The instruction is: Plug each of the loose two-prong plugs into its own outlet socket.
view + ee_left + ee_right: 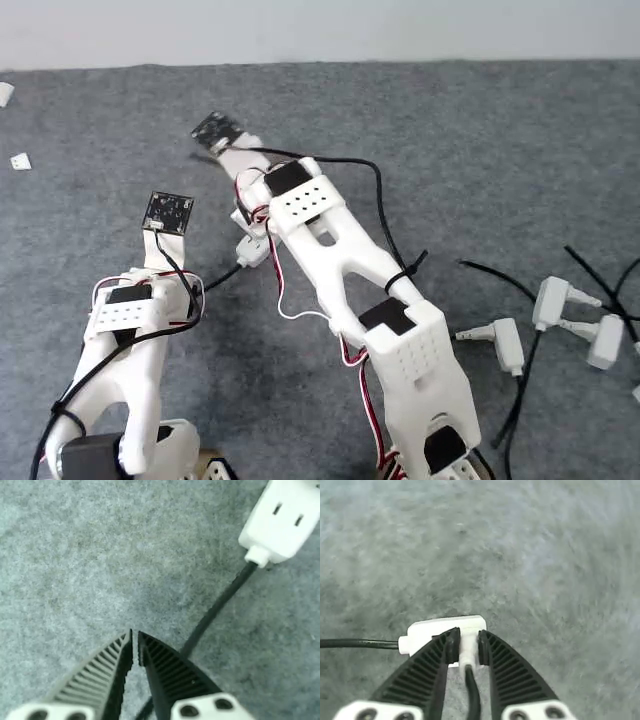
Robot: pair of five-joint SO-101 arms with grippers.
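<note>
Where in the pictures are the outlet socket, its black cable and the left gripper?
outlet socket [272, 530]: left wrist view, white face beside the slots.
black cable [216, 611]: left wrist view, middle of its length.
left gripper [135, 634]: left wrist view, midway between fingertips.

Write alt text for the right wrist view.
The right gripper is shut on a white plug, its black cord running back between the fingers. A corded white block sits against the plug on the grey mat.

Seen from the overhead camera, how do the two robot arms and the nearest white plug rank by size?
1. Right arm, stretched out.
2. Left arm, cut off by the frame's edge.
3. Plug, by far the smallest.
</note>
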